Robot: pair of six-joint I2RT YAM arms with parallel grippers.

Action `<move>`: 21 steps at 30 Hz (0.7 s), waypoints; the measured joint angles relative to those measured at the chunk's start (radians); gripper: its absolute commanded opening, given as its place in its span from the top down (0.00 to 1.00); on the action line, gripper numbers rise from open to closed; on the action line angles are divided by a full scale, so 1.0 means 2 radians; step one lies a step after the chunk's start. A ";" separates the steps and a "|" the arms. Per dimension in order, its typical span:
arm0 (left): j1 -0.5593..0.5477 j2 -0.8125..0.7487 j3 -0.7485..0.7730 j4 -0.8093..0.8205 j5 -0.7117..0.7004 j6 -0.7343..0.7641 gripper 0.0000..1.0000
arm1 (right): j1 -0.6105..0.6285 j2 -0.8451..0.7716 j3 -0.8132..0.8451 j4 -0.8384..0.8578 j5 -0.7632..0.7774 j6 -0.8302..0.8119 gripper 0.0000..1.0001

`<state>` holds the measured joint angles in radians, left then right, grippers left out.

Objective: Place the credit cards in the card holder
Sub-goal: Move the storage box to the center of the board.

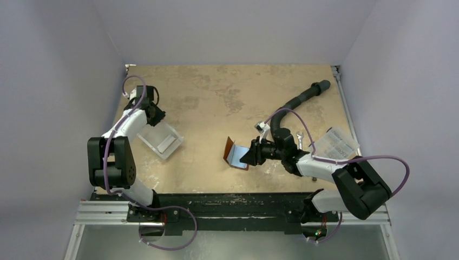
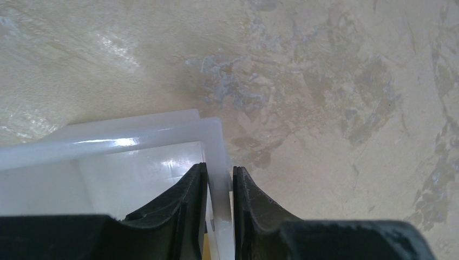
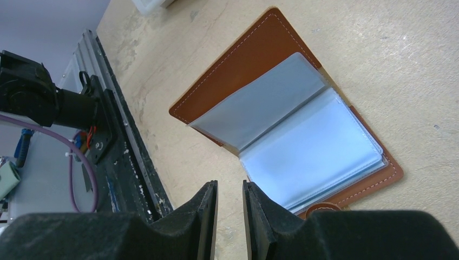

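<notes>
Left claw point(image 2: 220, 170): far-left part of the table point(image 1: 216, 97), pinching one wall of the clear-and-white plastic box point(image 2: 135, 141), a finger point(image 2: 187, 208) on each side of the wall. Cannot tell whether the box holds cards.

Card holder point(image 3: 303, 141): mid-table, a little right of centre, lying spread open, pale blue-grey pockets up. Seen from above, its left brown cover tilts up off the table. In my right wrist view the fold slants from lower left to upper right; the spread length runs across that, and the snap tab sits nearest me.

Right claw point(image 3: 230, 187): just right of the holder, jaws a narrow gap apart, nothing between them.
</notes>
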<state>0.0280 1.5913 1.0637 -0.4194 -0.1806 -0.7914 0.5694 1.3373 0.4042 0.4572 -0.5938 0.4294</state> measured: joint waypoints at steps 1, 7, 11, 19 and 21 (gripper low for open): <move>0.003 0.000 -0.001 0.000 -0.001 -0.006 0.98 | 0.000 0.000 0.000 0.000 0.000 0.000 0.69; 0.014 -0.006 -0.007 0.002 -0.005 -0.045 1.00 | 0.000 0.002 0.000 0.000 0.000 0.000 0.69; 0.018 -0.006 -0.007 0.002 -0.004 -0.063 1.00 | 0.000 0.002 0.000 0.000 0.000 0.000 0.69; 0.019 0.006 -0.007 0.008 0.000 -0.096 1.00 | 0.000 0.021 0.000 0.000 0.002 0.000 0.69; 0.019 0.010 -0.006 0.010 0.002 -0.103 1.00 | 0.000 0.028 0.002 0.000 0.004 0.000 0.68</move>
<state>0.0662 1.6123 1.0523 -0.4000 -0.1776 -0.9966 0.5694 1.3941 0.4072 0.4568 -0.5865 0.4290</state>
